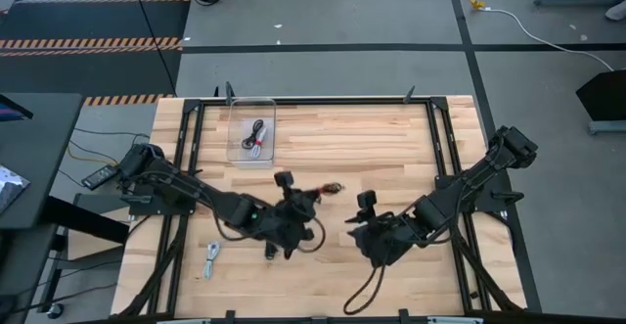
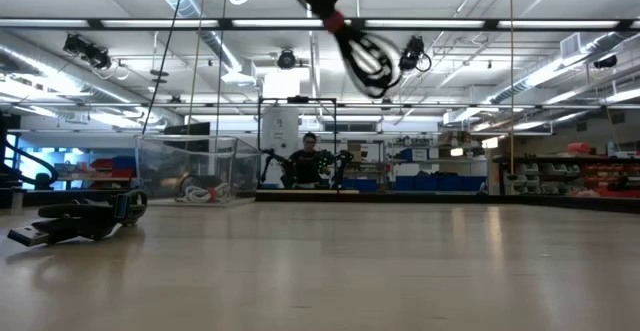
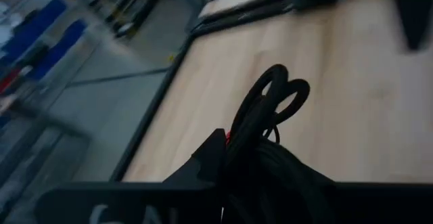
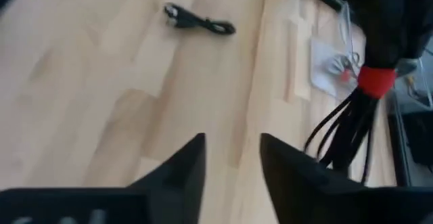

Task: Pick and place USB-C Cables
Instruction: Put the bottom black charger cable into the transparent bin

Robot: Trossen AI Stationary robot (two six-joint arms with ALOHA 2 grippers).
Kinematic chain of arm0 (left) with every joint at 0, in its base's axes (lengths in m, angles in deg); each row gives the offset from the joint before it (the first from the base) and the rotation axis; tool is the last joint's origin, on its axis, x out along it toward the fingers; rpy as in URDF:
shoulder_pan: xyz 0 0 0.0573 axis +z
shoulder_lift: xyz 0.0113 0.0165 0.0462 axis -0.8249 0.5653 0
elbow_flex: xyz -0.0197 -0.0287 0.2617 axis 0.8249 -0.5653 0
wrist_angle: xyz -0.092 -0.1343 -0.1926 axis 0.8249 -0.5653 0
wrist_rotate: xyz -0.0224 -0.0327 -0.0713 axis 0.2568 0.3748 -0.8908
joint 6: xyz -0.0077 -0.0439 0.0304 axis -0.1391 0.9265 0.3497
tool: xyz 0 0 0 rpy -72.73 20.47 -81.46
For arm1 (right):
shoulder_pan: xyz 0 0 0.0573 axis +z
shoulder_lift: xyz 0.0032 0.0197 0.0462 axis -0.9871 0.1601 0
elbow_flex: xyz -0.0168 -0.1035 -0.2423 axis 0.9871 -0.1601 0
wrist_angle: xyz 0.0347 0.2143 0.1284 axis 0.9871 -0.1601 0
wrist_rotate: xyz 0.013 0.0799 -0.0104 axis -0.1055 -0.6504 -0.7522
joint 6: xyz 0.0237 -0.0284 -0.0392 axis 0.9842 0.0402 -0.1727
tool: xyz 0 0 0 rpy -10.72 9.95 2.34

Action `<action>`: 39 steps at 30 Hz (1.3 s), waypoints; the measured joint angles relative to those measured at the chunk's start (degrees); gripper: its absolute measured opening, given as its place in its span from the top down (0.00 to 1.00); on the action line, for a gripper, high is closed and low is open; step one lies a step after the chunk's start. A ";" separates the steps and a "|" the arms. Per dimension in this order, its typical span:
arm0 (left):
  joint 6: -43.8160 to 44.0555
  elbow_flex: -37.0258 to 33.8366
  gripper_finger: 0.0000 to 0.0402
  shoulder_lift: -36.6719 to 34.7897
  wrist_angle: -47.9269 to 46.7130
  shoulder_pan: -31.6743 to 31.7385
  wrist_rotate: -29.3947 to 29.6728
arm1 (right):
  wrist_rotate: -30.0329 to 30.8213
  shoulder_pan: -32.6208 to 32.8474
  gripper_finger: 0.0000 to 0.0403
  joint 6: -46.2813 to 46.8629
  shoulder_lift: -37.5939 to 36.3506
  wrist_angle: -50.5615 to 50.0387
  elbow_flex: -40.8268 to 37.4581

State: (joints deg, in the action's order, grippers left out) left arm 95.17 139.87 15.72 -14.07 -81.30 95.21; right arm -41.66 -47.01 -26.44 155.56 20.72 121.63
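The left tool (image 1: 290, 228), below centre in the high view, was clamped on a black cable (image 3: 270, 109) with a red tie and held it clear of the tabletop (image 1: 391, 138), loops hanging free; that height looked meant to carry the bundle over the wall of the clear bin (image 1: 235, 128) at upper left. The low view showed the same bundle dangling at the top of the frame, red band uppermost. The bin already held two coils, one black (image 1: 256, 131) and one white (image 1: 260, 146), which suggested the sorting was under way. A silvery coil (image 1: 212, 258) lay at lower left of the high view, near the tabletop's edge, not yet collected. A fifth, dark cable (image 1: 331, 188) lay below and just left of centre. The right tool (image 4: 230, 163), at lower centre-right of the high view, hung with its fingers apart and nothing between them, apparently waiting beside its partner.
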 joint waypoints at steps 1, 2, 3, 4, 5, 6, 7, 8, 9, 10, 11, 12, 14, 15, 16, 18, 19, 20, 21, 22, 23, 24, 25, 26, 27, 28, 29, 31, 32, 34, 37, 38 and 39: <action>1.26 0.00 0.88 -0.01 -1.53 0.32 0.23 | 0.48 -0.05 0.59 0.42 0.00 -0.33 0.00; 2.45 0.00 0.88 0.00 -3.05 0.61 0.01 | 1.60 -0.12 0.55 1.24 0.00 -0.54 0.01; 3.57 0.00 0.88 0.01 -4.72 0.87 -0.18 | 3.15 -0.16 0.51 1.97 0.00 -0.88 -0.01; 4.60 0.00 0.88 0.01 -6.38 1.05 -0.04 | 4.43 -0.17 0.47 2.65 0.00 -1.19 0.00; 5.67 0.00 0.88 0.01 -8.18 1.28 0.70 | 5.15 -0.12 0.44 3.27 0.00 -1.64 0.02; 6.30 0.00 0.88 0.01 -10.04 1.59 1.80 | 5.54 -0.07 0.41 3.95 0.00 -2.33 -0.01; 7.20 0.00 0.88 0.01 -12.32 2.03 3.63 | 5.70 -0.07 0.39 4.76 0.00 -2.99 -0.01; 8.13 0.00 0.88 0.01 -14.81 2.55 5.86 | 5.73 -0.07 0.36 5.89 0.00 -3.37 -0.01; 9.14 0.00 0.88 0.01 -17.00 3.09 8.28 | 5.80 -0.07 0.35 7.24 0.00 -3.86 0.00; 10.33 0.00 0.88 0.01 -19.13 3.72 10.51 | 5.85 -0.07 0.33 8.56 0.00 -4.53 0.01; 11.46 0.00 0.88 0.01 -21.38 4.42 12.77 | 5.89 -0.08 0.33 9.78 0.00 -5.05 -0.01; 12.40 0.00 0.88 0.01 -23.68 5.18 14.79 | 5.93 -0.13 0.32 10.76 0.00 -5.43 0.00; 14.49 0.00 0.87 0.01 -27.78 7.05 18.27 | 5.99 -0.11 0.32 12.13 0.00 -6.43 0.01; 15.28 0.00 0.87 0.01 -29.89 8.06 19.81 | 5.95 -0.07 0.32 12.53 0.00 -6.73 -0.01; 16.37 0.00 0.87 0.01 -32.03 9.23 20.96 | 5.87 -0.07 0.33 12.97 0.00 -6.87 0.01; 18.63 0.00 0.87 0.01 -35.82 12.05 21.45 | 4.89 -0.06 0.34 13.77 0.00 -6.94 -0.01; 19.91 0.00 0.87 0.01 -37.50 13.50 20.64 | 4.28 -0.07 0.35 13.93 0.00 -7.00 0.01; 21.42 0.00 0.87 0.01 -39.17 15.04 19.08 | 3.64 -0.07 0.36 13.97 0.00 -7.01 -0.01; 23.09 0.00 0.87 0.01 -41.00 16.67 17.09 | 3.00 -0.04 0.37 13.99 0.00 -7.01 0.00; 24.59 0.00 0.87 0.01 -42.58 18.21 15.06 | 2.55 -0.02 0.37 14.25 0.00 -7.01 -0.01; 25.71 0.00 0.87 0.01 -44.09 19.77 13.51 | 2.19 -0.02 0.38 14.86 0.00 -7.03 0.00; 26.87 0.00 0.87 0.01 -45.54 21.24 12.34 | 2.13 -0.02 0.39 15.32 0.00 -7.03 -0.01; 27.71 0.00 0.87 0.01 -46.66 22.57 11.83 | 2.13 -0.02 0.39 15.68 0.00 -7.01 -0.01; 28.28 0.00 0.87 0.01 -47.55 23.96 11.71 | 2.13 -0.03 0.40 15.91 0.00 -7.03 -0.01; 28.43 0.00 0.87 0.01 -47.91 25.16 11.77 | 2.09 -0.05 0.40 16.16 0.00 -7.03 -0.01; 28.37 0.00 0.87 0.01 -47.87 26.30 11.75 | 1.98 -0.07 0.41 16.39 0.00 -7.03 0.00; 28.29 0.00 0.87 0.01 -47.87 27.59 11.73 | 1.90 -0.04 0.41 16.52 0.00 -7.02 0.01; 28.03 0.00 0.87 0.01 -47.87 29.72 11.71 | 1.75 -0.04 0.42 16.52 0.00 -7.03 -0.01; 28.00 0.00 0.87 0.01 -47.86 30.69 11.45 | 1.75 -0.04 0.42 16.54 0.00 -7.03 -0.01; 27.94 0.00 0.87 0.01 -47.51 32.52 9.68 | 1.75 -0.04 0.43 16.69 0.00 -7.03 -0.01; 27.93 0.00 0.86 0.01 -47.46 34.90 5.53 | 1.74 -0.04 0.44 16.72 0.00 -7.03 -0.01; 27.93 0.00 0.86 0.01 -47.38 35.65 4.18 | 1.71 -0.04 0.45 16.70 0.00 -7.03 0.00; 27.93 0.00 0.86 0.01 -47.30 36.40 2.98 | 1.71 -0.04 0.45 16.60 0.00 -7.03 -0.01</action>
State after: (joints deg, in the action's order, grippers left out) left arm 123.10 139.87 15.73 -61.37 -44.90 98.19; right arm -39.95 -47.05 -9.84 155.56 13.69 121.62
